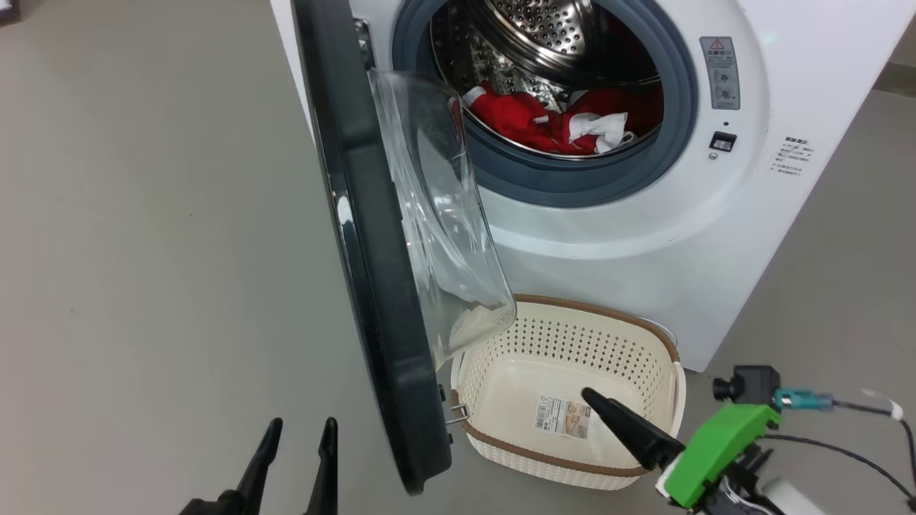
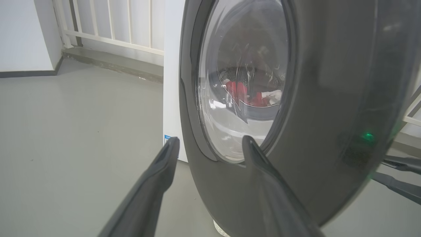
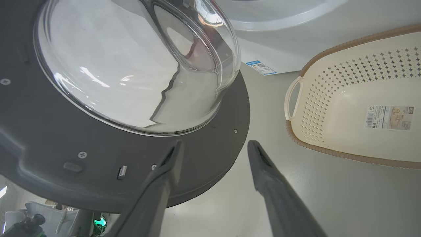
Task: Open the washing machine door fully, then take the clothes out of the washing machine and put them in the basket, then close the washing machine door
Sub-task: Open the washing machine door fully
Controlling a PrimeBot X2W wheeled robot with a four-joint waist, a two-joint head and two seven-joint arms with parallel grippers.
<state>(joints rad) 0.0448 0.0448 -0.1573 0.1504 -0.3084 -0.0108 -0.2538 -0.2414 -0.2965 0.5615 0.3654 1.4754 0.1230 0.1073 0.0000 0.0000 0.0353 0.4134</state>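
The washing machine (image 1: 644, 236) stands with its door (image 1: 372, 286) swung out towards me, seen edge-on, its glass bowl (image 1: 436, 214) facing the drum. Red and white clothes (image 1: 544, 121) lie in the steel drum. The cream basket (image 1: 594, 309) sits on the floor below the opening and holds no garments. My left gripper (image 1: 297, 443) is open, low and left of the door; in the left wrist view it (image 2: 210, 144) faces the door's black outer rim (image 2: 329, 115). My right gripper (image 3: 213, 146) is open near the door's inner lower edge, one finger (image 1: 630, 429) over the basket.
Grey floor (image 1: 143, 250) spreads wide to the left of the door. A white railing (image 2: 115, 29) and wall stand behind the machine's left side. A blue sticker (image 3: 260, 67) marks the machine's lower front. Cables and a small camera (image 1: 744, 386) sit by my right wrist.
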